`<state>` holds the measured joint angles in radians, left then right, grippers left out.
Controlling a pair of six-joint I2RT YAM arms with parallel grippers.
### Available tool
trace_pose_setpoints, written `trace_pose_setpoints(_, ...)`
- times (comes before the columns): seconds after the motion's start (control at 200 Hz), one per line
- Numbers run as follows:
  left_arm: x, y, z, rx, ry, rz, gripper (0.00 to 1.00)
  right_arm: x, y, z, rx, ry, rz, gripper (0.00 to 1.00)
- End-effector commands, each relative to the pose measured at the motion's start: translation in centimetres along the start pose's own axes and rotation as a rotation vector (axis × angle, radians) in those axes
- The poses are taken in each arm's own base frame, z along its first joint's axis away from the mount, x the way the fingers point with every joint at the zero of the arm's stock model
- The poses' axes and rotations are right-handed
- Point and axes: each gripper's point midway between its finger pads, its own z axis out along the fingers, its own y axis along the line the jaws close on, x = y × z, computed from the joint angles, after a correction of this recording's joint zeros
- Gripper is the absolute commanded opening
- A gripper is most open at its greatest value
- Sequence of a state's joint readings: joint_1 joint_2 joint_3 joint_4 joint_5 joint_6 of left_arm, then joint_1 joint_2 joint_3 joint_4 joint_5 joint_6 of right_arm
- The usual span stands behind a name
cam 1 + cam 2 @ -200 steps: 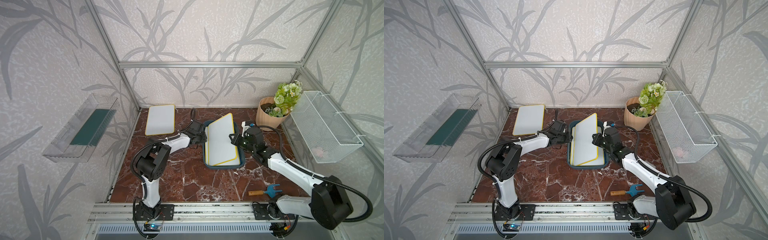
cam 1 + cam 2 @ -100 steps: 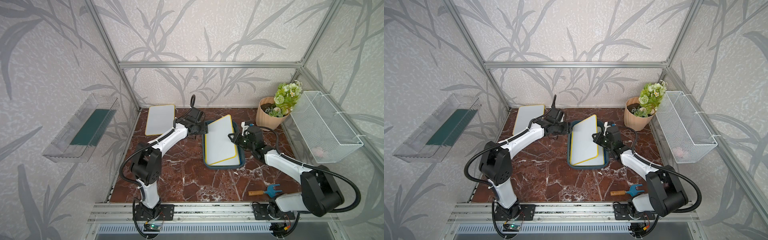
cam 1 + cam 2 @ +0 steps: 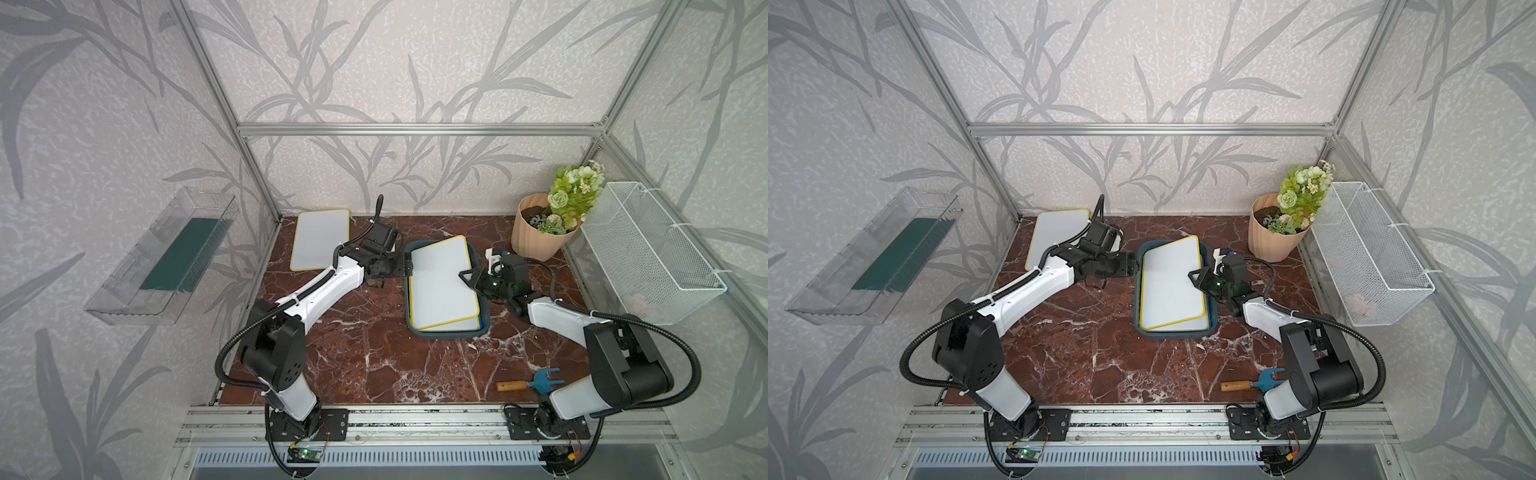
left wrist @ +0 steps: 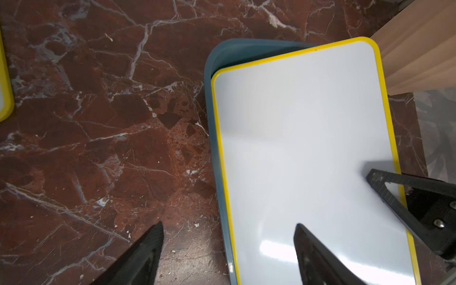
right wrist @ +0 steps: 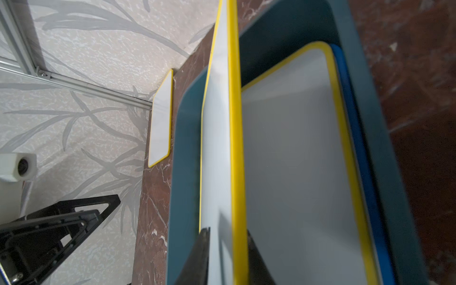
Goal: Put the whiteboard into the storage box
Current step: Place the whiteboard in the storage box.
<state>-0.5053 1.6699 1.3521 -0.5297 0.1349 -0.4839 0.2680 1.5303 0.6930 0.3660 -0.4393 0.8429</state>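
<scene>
Around: flower pot [image 3: 536,237] just beside storage box [image 3: 444,334]; spare board [image 3: 320,239] flat on desk [image 3: 374,353].
Whiteboard [image 3: 442,282]: tilted over storage box.
Left gripper [image 4: 229,224]: jaws wide, empty.
Right gripper [image 5: 227,230]: jaws straddle Whiteboard edge; grip unclear.

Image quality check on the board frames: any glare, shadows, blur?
Left wrist view: glare streak on the upper whiteboard near the lens; the right gripper casts a soft shadow on it. Right wrist view: lower whiteboard rim and storage box wall smeared, near fingers soft. In both top views: even light, sharp, no glare on the boards.
</scene>
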Motion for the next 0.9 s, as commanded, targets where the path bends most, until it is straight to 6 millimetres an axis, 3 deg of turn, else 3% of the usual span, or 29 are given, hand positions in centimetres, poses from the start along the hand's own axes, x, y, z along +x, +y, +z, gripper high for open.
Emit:
trace_pose_setpoints(0.0, 0.4, 0.1, -0.8, 0.011, -0.006, 0.03, 0.84, 0.6, 0.8, 0.4, -0.071, 0.033, -0.028, 0.29)
trace_pose_setpoints(0.2, 0.0, 0.2, -0.8, 0.003, -0.006, 0.051, 0.84, 0.9, 0.1, 1.1, -0.086, 0.058, -0.01, 0.34)
trace_pose_setpoints(0.43, -1.5, 1.9, -2.0, -0.016, -0.048, 0.012, 0.86, 1.2, -1.2, 1.5, -0.036, 0.065, -0.015, 0.54)
trace_pose_setpoints(0.66, -3.6, 6.3, -3.2, -0.088, -0.111, -0.07, 0.88, 0.9, -2.0, 0.8, 0.034, 0.046, -0.054, 0.76)
trace_pose_setpoints(0.895, -5.2, 10.8, -3.5, -0.081, -0.146, -0.215, 0.87, 0.2, -2.0, -0.9, 0.124, 0.017, -0.15, 0.88)
